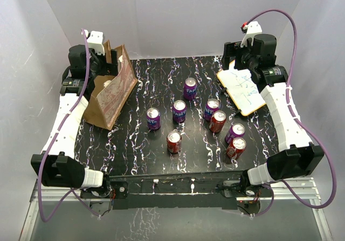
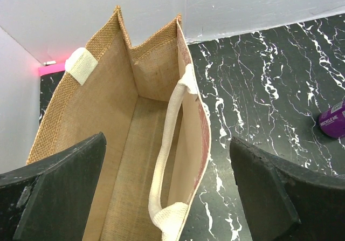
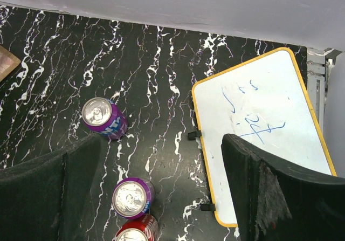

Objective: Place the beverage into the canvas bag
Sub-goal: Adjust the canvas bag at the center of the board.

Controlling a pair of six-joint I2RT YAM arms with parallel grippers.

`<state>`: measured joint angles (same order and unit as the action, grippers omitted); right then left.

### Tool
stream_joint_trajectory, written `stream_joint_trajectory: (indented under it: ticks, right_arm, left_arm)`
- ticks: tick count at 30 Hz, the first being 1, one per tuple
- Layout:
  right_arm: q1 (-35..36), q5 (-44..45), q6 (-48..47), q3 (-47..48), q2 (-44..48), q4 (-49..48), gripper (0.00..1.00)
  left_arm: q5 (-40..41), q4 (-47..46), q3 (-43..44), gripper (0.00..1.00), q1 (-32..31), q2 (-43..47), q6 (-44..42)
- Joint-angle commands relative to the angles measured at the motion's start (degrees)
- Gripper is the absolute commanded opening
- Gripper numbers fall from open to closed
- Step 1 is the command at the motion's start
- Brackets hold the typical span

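Note:
The brown canvas bag (image 1: 110, 94) with reddish print stands at the back left, mouth open. In the left wrist view the bag (image 2: 116, 117) looks empty and a cream handle (image 2: 171, 128) hangs into it. My left gripper (image 1: 109, 57) is open and empty just above the bag's mouth, also seen in its wrist view (image 2: 167, 165). Several purple and red cans stand mid-table, among them a purple can (image 1: 190, 88) and a red can (image 1: 173, 142). My right gripper (image 1: 237, 64) is open and empty at the back right, shown in its wrist view (image 3: 161, 160) partly over the whiteboard beside two purple cans (image 3: 132, 198).
A yellow-rimmed whiteboard (image 1: 242, 91) lies at the back right under the right gripper; it also shows in the right wrist view (image 3: 259, 117). White walls close the table at the back and sides. A purple can (image 2: 333, 119) lies to the right of the bag.

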<state>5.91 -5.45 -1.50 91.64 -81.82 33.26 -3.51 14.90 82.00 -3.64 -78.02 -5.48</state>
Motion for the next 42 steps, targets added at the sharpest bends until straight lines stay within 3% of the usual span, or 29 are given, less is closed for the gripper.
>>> stream_joint_trajectory:
  ticks: [1,12,26,35,42]
  right_arm:
    - [0.28,1.23,-0.58,2.26,2.64,-2.36,0.98]
    - [0.32,-0.35,-0.98,2.28,2.87,-1.85,0.98]
    - [0.33,-8.3,-1.13,0.68,2.49,-1.22,0.98]
    - [0.33,-9.91,0.0,-0.57,1.73,-1.3,0.98]
    - [0.27,-9.58,-0.18,-4.2,3.41,-2.13,0.98]
  left_arm:
    - [-0.69,-1.3,2.21,0.97,0.37,2.43,2.42]
    - [-1.73,-0.09,0.91,0.97,0.36,3.03,-1.14]
    - [-7.76,15.61,7.0,0.96,0.33,-5.6,-4.31]
    - [-12.08,24.37,14.19,0.77,0.39,-14.35,-6.25]
    - [-16.31,26.6,15.75,0.49,-0.4,-15.42,-3.82]
